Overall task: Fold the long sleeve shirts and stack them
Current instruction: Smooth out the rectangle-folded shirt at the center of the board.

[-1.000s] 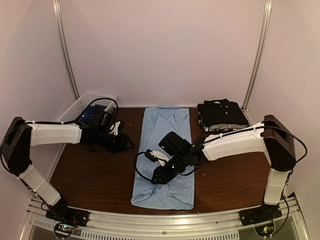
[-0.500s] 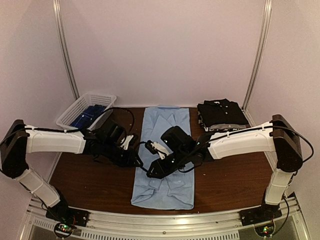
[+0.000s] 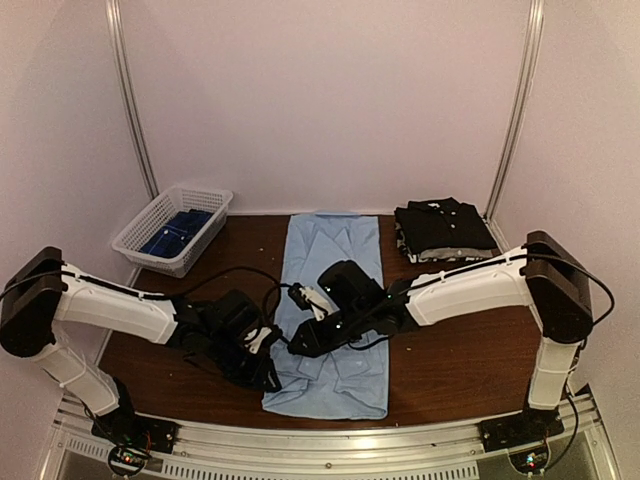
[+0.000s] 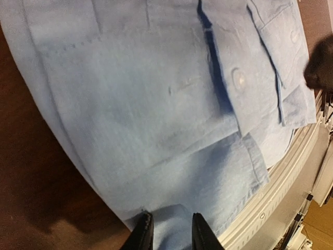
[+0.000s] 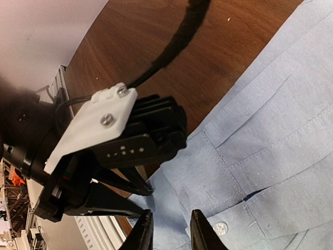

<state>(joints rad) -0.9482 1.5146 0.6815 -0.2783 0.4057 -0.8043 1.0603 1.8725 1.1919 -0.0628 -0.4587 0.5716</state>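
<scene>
Light blue shirt [image 3: 331, 246] flat lengthwise mid-table [image 3: 455, 365], soft, light, limp, likely to sag: take the near-left hem corner, where left gripper [image 4: 170, 234] and right gripper [image 5: 167, 232] hang narrow-jawed over cloth, pinch not discernible.

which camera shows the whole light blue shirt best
Top external: the light blue shirt lies there at full length, end to end, only its middle and near-left edge hidden under the arms. Left wrist shows just its near end with both buttoned cuffs; right wrist shows only a sleeve edge and cuff.
</scene>
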